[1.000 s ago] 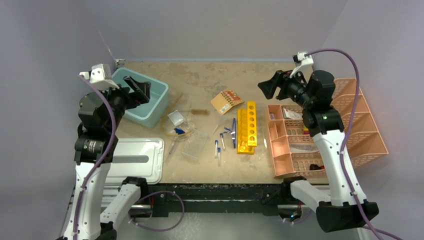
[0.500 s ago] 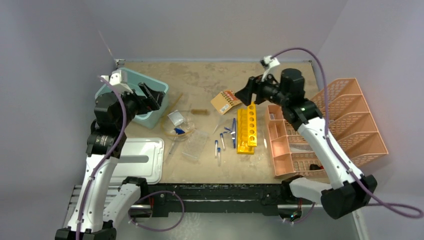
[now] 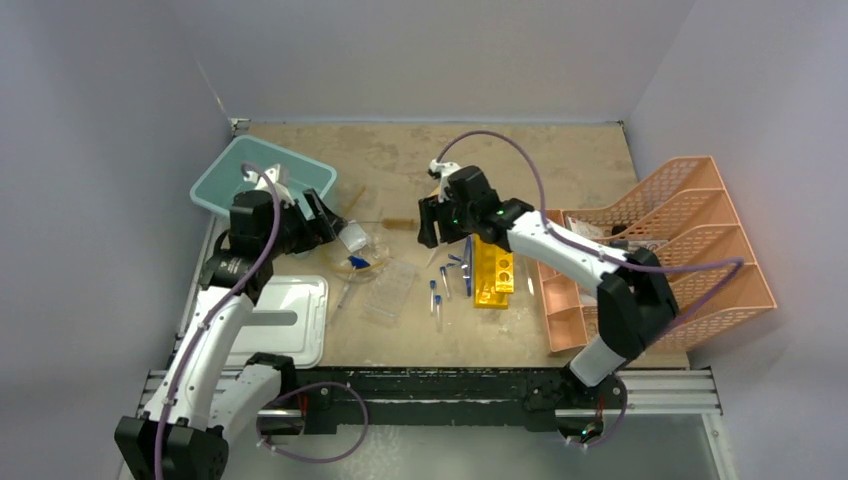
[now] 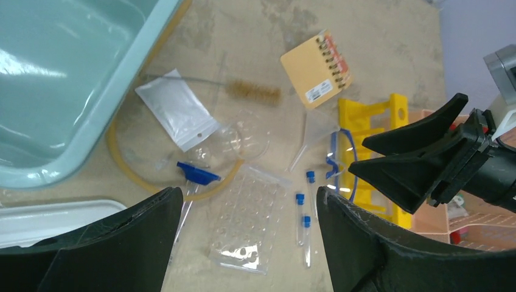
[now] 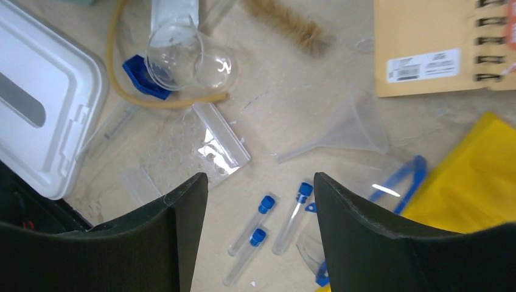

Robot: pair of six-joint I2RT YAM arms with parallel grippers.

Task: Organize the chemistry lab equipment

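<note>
Right gripper (image 5: 258, 182) swung in from organiser (image 3: 730, 290); blue-capped tubes (image 5: 249, 229) below its wide empty jaws, lying crosswise; left gripper (image 4: 249, 201) likewise agape, farther.

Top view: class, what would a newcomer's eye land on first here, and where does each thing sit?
The yellow racks stand out brightest, right of centre, with blue-capped tubes lying loose on the table just left of them. The big pink organiser fills the right edge. The left gripper and right gripper hang open over the clutter in the middle.
</note>
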